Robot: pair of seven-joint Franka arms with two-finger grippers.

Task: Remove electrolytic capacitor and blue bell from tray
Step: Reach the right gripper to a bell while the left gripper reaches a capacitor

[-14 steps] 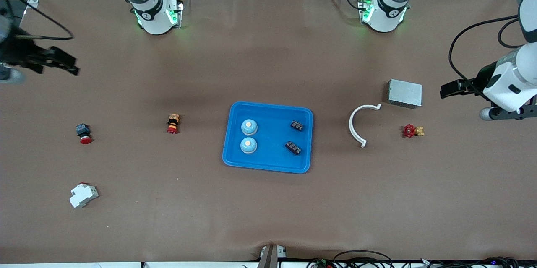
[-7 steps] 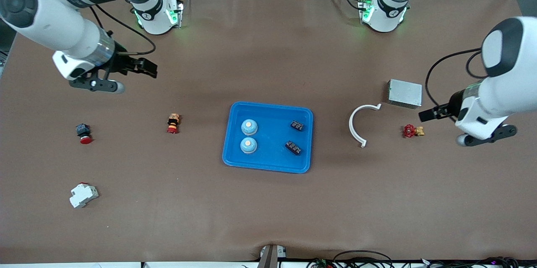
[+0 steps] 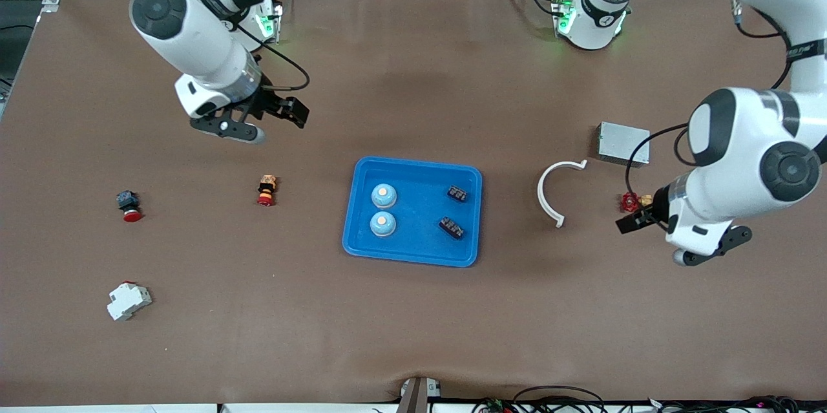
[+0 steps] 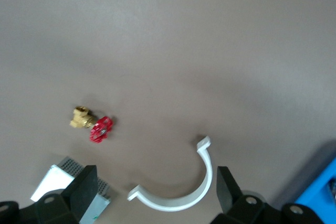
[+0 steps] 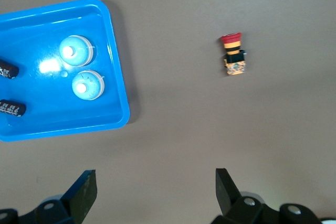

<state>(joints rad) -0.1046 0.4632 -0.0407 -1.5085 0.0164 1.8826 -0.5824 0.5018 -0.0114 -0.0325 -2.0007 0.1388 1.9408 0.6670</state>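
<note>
A blue tray [image 3: 418, 209] lies mid-table and holds all the task's parts. Two light-blue bells [image 3: 384, 195] [image 3: 382, 223] sit on the side toward the right arm's end. Two black capacitors [image 3: 457, 193] [image 3: 451, 227] sit on the side toward the left arm's end. My right gripper [image 3: 298, 113] hangs open and empty over bare table between its base and the tray. The right wrist view shows the tray [image 5: 52, 116], both bells [image 5: 76, 51] [image 5: 87, 85] and both capacitors [image 5: 8, 70] [image 5: 11, 109], ahead of its gripper [image 5: 152, 187]. My left gripper [image 3: 625, 225] is open and empty, over the table by the red valve.
Toward the left arm's end lie a white curved clamp [image 3: 549, 196], a grey metal box [image 3: 623, 143] and a red-handled brass valve [image 3: 632, 201]. Toward the right arm's end lie an orange-and-red button [image 3: 265, 190], a black-and-red button [image 3: 129, 205] and a white breaker [image 3: 128, 300].
Both arms have swung in from the table's ends toward the middle. The right gripper now hangs near the tray, and the left gripper has come over the valve. Nothing on the table moved.
</note>
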